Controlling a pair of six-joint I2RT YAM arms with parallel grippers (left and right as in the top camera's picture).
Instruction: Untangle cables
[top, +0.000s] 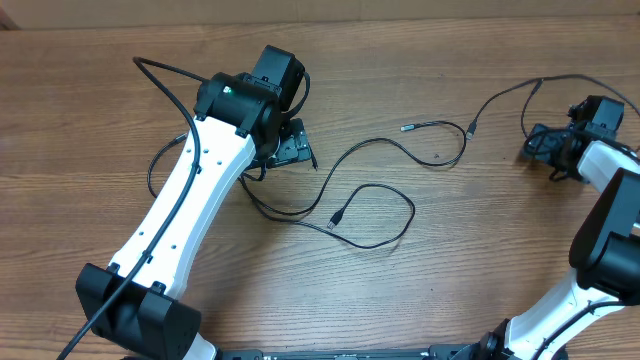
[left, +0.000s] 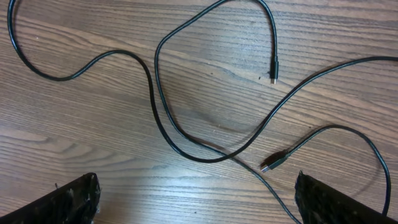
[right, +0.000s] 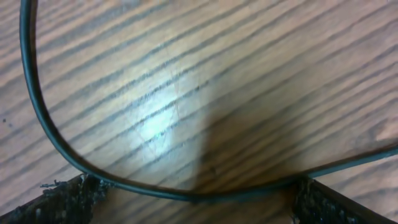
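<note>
Mid-untangle: cables (left: 155, 102) sprawl across the counter (top: 450, 290), strands crossing. My left end effector (left: 198, 202) is spread, empty. Right end effector (right: 194, 208) is spread, one cable lying between its fingers (right: 62, 199). Next I'd pinch it and pull the crossing apart.

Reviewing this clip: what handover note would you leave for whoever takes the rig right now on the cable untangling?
Left gripper: open, empty, over the table with cable loops ahead of it.
Right gripper: open; one cable runs across between its fingers, not pinched.
Cables: loose on the table, no tight coil. Strands cross in front of the left gripper. Several plugs lie free.
Done: cords are spread out.
Left: pull the crossing strands apart.
</note>
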